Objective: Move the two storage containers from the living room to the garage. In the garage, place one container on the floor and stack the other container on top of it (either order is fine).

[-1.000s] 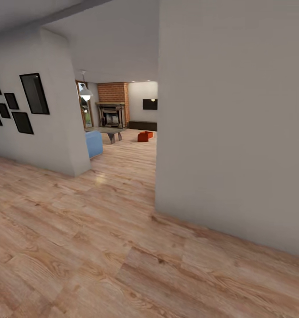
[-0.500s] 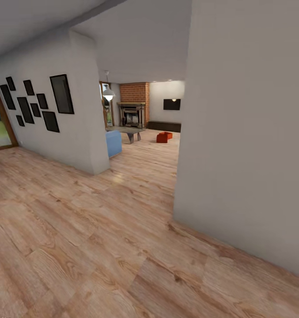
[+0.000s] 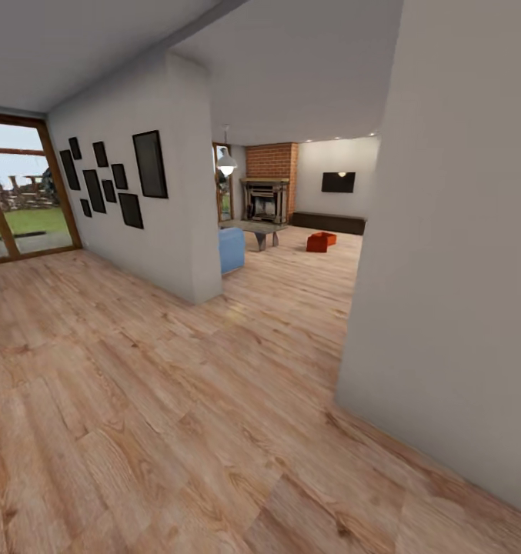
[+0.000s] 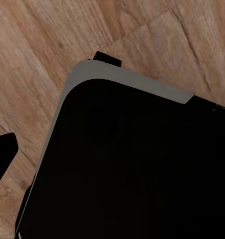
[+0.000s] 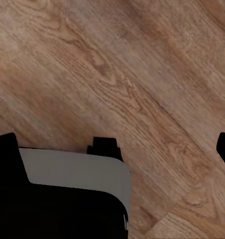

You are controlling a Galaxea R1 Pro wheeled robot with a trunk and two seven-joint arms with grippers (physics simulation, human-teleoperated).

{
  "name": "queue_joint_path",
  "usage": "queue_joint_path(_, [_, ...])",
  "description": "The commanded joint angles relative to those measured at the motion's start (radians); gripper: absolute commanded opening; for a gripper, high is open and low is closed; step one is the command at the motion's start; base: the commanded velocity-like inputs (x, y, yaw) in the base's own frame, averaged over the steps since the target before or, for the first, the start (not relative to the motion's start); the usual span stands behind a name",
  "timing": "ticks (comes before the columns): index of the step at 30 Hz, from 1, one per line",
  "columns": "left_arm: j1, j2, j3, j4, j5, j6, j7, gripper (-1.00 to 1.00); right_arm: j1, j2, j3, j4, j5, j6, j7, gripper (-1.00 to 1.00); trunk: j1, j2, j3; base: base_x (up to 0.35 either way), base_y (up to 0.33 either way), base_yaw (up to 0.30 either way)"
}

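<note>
Two orange-red rectangular open-top storage containers (image 3: pixel 320 241) sit side by side on the pale wood-plank floor (image 3: pixel 175 400) of the far living room, seen from the head camera through an opening between two white walls. They lie near the long low dark-brown cabinet (image 3: pixel 328 223), under a black wall television (image 3: pixel 338 182). A brick fireplace (image 3: pixel 269 192) stands in the room's far corner, with a grey low table (image 3: pixel 262 231) and a blue seat (image 3: pixel 231 250) closer to the opening. Black picture frames (image 3: pixel 114 181) hang on the near white wall (image 3: pixel 179 231), and a wood-framed glass door (image 3: pixel 21 192) shows grass outside. A broad white wall (image 3: pixel 460 269) fills the other side.

From the left wrist camera, a black and grey rounded part of the robot body (image 4: pixel 132 164) lies over wood planks; I cannot tell how the left fingers stand.

From the right wrist camera, a similar black and grey robot part (image 5: pixel 67 194) lies over wood planks; the right fingers' state cannot be told either.
</note>
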Motion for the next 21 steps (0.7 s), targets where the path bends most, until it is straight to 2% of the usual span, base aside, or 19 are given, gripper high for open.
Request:
queue_joint_path(1, [0.000, 0.000, 0.003, -0.001, 0.001, -0.001, 0.000, 1.00, -0.001, 0.000, 0.005, 0.003, 0.005, -0.004, -0.004, 1.00, 0.001, 0.000, -0.001, 0.322, 0.000, 0.279])
queue_joint_path(21, [0.000, 0.000, 0.003, -0.001, 0.002, -0.002, 0.000, 1.00, -0.001, 0.001, 0.005, 0.003, 0.005, -0.004, -0.004, 1.00, 0.001, 0.000, -0.001, 0.322, 0.000, 0.279])
